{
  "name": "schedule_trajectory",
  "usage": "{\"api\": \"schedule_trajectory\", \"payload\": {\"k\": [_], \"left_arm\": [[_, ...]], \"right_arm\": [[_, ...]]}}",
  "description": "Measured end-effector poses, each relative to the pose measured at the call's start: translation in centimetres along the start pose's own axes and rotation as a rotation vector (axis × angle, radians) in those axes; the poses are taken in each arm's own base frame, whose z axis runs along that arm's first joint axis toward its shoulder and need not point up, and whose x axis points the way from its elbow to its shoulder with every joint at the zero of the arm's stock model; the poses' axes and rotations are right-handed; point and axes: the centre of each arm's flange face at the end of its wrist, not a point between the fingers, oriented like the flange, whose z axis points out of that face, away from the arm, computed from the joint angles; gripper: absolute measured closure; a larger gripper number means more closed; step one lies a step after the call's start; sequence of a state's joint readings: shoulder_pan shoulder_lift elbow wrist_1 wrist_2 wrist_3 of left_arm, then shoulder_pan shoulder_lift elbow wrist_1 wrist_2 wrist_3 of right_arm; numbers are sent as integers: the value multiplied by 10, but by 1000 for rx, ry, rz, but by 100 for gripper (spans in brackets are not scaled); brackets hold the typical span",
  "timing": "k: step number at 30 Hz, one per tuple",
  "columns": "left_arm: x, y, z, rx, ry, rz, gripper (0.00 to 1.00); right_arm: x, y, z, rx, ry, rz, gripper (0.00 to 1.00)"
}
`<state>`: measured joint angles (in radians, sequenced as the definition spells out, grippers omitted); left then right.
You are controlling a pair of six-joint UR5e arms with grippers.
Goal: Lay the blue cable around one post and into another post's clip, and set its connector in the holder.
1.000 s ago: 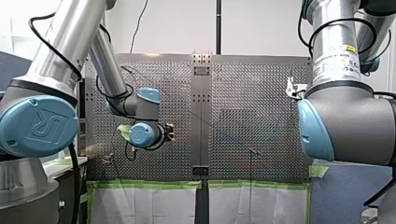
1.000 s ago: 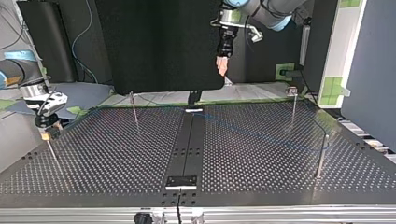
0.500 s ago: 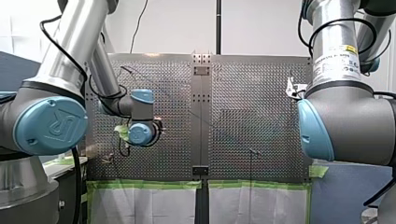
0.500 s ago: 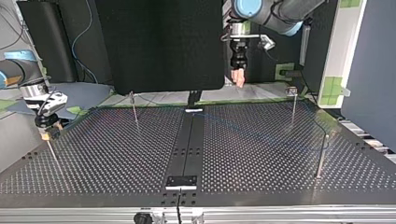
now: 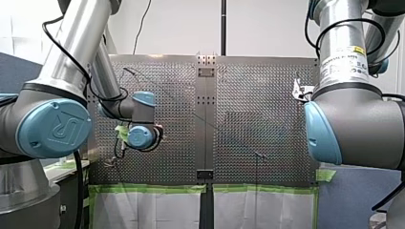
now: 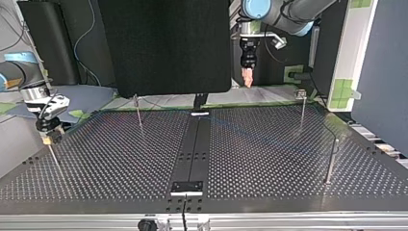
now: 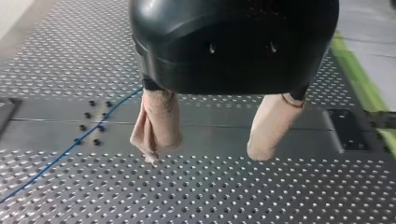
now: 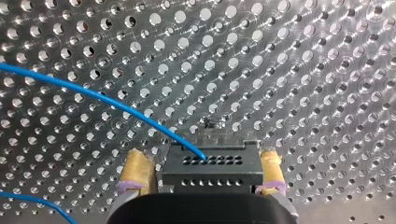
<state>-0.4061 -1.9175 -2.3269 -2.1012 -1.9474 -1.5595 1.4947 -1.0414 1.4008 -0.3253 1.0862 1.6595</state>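
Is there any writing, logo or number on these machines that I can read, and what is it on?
"UR": a tilted logo on the blue cap of my left arm, front view.
White label with a yellow patch on my right arm: the print is too small to read.
The top view and both wrist views show no text.
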Motion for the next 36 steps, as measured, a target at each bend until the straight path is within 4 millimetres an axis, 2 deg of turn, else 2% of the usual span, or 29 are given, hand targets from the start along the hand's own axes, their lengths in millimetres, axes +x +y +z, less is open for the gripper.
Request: {"api": "schedule_trajectory", "payload": {"k": [8, 36], "left_arm": [[3, -1, -6, 10, 9, 15, 0], [0, -5, -4, 31, -18, -18, 0]], "right_arm": [[0, 0, 0, 0, 0, 0, 0], [0, 0, 0, 0, 0, 0, 0]]}}
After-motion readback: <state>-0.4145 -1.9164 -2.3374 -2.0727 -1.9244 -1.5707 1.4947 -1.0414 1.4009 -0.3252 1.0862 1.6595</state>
